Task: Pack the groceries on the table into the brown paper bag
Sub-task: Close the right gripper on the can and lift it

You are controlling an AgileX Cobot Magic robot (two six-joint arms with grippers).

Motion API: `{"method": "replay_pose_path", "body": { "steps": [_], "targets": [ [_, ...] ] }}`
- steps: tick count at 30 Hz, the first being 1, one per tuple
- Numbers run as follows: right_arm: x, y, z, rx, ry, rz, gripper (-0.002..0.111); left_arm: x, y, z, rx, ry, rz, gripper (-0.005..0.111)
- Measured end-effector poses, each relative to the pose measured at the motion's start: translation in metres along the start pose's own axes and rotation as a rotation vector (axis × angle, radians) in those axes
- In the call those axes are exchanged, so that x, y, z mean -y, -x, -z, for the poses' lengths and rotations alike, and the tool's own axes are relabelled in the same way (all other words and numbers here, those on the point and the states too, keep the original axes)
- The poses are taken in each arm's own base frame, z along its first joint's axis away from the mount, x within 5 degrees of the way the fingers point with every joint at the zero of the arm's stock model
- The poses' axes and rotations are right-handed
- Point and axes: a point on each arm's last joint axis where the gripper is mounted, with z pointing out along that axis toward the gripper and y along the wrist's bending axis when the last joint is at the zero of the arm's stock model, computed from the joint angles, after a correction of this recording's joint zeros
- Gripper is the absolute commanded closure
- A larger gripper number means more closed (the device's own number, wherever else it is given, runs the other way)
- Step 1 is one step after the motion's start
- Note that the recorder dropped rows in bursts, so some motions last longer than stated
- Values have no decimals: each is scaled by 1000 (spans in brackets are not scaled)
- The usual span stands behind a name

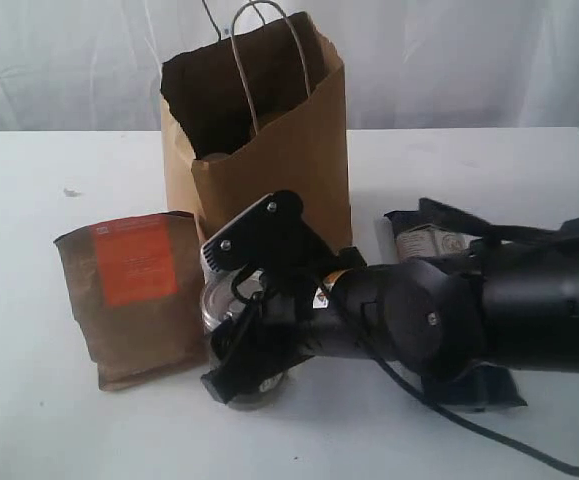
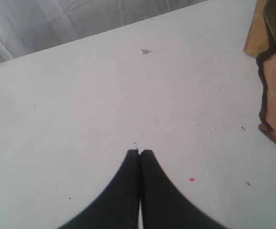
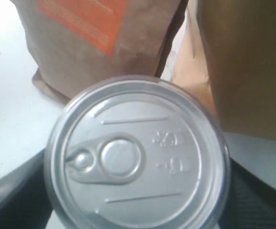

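Right wrist view looks straight down on the dark pull-tab can (image 3: 137, 155), which is held up off the table (image 1: 29, 400) just in front of the brown paper bag (image 1: 279, 170) and beside the brown pouch with orange label (image 1: 134, 300). The right gripper (image 1: 249, 352) sets its fingers (image 3: 14, 200) against opposite sides of the can in what looks like a grip. To do this step well, I judge the can should rise straight and level until it clears the pouch and the bag's rim, then go low inside the open mouth before release; the left gripper (image 2: 138, 155) hangs pinched shut above the tabletop, well clear.
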Motion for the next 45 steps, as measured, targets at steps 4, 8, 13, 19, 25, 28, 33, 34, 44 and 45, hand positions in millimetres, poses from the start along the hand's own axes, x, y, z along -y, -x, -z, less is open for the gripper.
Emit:
{"method": "replay_pose_path", "body": {
  "steps": [4, 8, 13, 19, 25, 28, 33, 34, 44, 45],
  "targets": [
    [-1, 11, 20, 42, 15, -2, 102, 0, 0, 0, 0, 0, 0, 107],
    [-3, 17, 37, 54, 39, 0, 102, 0, 0, 0, 0, 0, 0, 107],
    [-7, 18, 55, 28, 83, 5, 102, 0, 0, 0, 0, 0, 0, 107],
    [-13, 15, 75, -42, 151, -88, 102, 0, 0, 0, 0, 0, 0, 107],
    [-18, 8, 86, -132, 201, -139, 102, 0, 0, 0, 0, 0, 0, 107],
    [-19, 6, 90, -141, 202, -189, 102, 0, 0, 0, 0, 0, 0, 107],
    [-18, 0, 90, -156, 192, -266, 102, 0, 0, 0, 0, 0, 0, 107],
    [-18, -2, 90, -162, 191, -272, 102, 0, 0, 0, 0, 0, 0, 107],
    [-16, 12, 126, 11, 185, -252, 102, 0, 0, 0, 0, 0, 0, 107],
    [-15, 15, 134, 54, 180, -240, 102, 0, 0, 0, 0, 0, 0, 107]
  ]
}}
